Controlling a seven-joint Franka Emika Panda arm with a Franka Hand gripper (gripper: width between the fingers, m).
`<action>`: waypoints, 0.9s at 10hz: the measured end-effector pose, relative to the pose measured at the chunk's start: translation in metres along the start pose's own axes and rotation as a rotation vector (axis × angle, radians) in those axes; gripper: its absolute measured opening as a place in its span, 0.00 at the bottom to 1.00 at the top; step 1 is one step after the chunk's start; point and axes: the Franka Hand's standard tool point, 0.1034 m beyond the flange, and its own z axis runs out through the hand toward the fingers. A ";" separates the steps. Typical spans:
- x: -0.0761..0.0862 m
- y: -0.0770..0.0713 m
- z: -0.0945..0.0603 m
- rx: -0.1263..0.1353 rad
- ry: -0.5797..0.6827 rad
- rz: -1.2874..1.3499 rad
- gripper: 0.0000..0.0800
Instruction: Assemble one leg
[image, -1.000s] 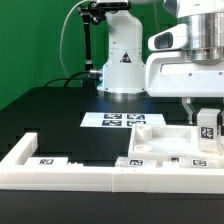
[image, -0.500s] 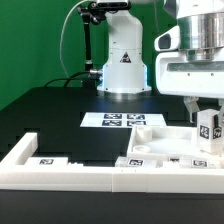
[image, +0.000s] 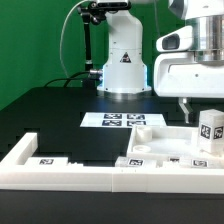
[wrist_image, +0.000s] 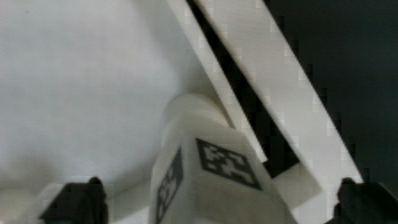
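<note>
Upright at the exterior view's right edge, over the white panel (image: 158, 137) with raised edges: the leg (image: 210, 130), two square tags turned toward the camera. Resting on the panel, not hanging just clear of it.

Straddled by the fingers (wrist_image: 82, 201), spread wide in the wrist view, with a clear gap on either side of the post. No touching visible there, so judged open and gripping nothing. Spread this way, most likely, either to close around the post or to let go of it; impossible to say which.

Kept vertical, presumably to bring its lower end squarely to a seat in the panel. Worth centring before any squeeze: closing off-centre could tip so short a post.

Farther left, flat on the black table (image: 50, 110): the marker board (image: 120, 120), about mid-scene, well apart from the leg. Along the near edge, a long white framed part (image: 60, 160), apparently parked out of the way.

No readable writing anywhere. Only black-and-white square tags: on two sides of the leg in the wrist view, on the marker board, and on the near faces of the white parts. At the far side, on the white arm base (image: 122, 62), a dark triangular mark, too small to read.
</note>
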 end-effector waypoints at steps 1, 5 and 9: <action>-0.001 0.000 0.000 0.000 0.000 -0.081 0.81; -0.001 -0.004 0.000 -0.042 0.010 -0.576 0.81; 0.003 0.000 0.000 -0.059 0.008 -0.822 0.81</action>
